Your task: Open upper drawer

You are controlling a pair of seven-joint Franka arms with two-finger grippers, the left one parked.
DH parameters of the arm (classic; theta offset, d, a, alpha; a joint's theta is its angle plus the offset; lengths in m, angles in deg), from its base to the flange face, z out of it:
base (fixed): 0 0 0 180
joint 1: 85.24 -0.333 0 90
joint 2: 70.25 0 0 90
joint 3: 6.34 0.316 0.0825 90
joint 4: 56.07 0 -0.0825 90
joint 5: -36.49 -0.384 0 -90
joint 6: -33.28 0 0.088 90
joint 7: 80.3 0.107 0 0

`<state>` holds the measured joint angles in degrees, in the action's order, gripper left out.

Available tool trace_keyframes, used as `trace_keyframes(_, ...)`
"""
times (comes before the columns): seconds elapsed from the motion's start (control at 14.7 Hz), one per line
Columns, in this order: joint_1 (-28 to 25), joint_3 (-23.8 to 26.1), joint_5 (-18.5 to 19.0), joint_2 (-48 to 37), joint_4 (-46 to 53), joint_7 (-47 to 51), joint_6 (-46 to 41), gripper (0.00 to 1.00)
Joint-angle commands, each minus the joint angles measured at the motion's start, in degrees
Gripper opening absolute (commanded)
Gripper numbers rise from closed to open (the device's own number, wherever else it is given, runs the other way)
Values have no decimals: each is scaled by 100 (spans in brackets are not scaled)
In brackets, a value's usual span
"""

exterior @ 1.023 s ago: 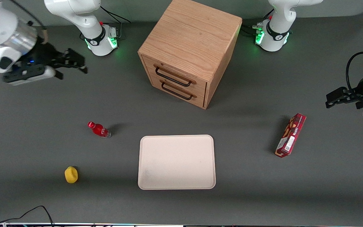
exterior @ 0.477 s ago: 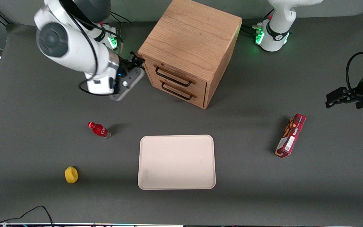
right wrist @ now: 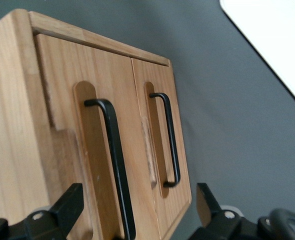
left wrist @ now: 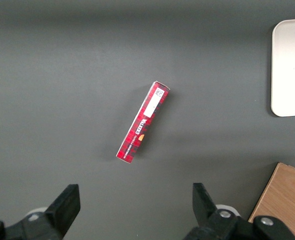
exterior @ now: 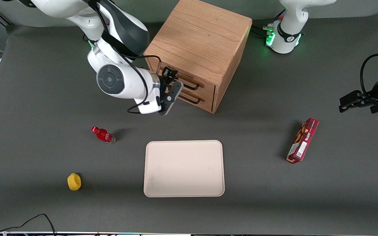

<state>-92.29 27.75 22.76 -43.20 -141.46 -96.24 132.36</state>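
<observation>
The cube-shaped wooden cabinet stands at the back middle of the table with both drawers shut. The upper drawer has a thin black bar handle; the matching lower drawer sits below it. My gripper is open, right in front of the upper drawer, and covers the end of its handle toward the working arm. In the right wrist view the upper drawer and its handle are close. The handle runs down between my open gripper's fingers, with no visible contact.
A cream tray lies nearer the front camera than the cabinet. A red bottle and a yellow object lie toward the working arm's end. A red box lies toward the parked arm's end; it also shows in the left wrist view.
My arm has swung in from the working arm's end of the table to the cabinet. The gripper now sits in front of the upper drawer's handle. The drawers have not moved.
</observation>
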Motion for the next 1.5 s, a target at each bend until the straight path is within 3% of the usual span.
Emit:
trace_keyframes(0.0, -51, 37, -43, 222, 84, -146, 85, 100)
trace_keyframes(0.82, -130, 37, 1, 337, -409, -155, 639, 100)
trace_keyframes(1.43, -33, -86, 634, 1031, 408, -199, 586, 100)
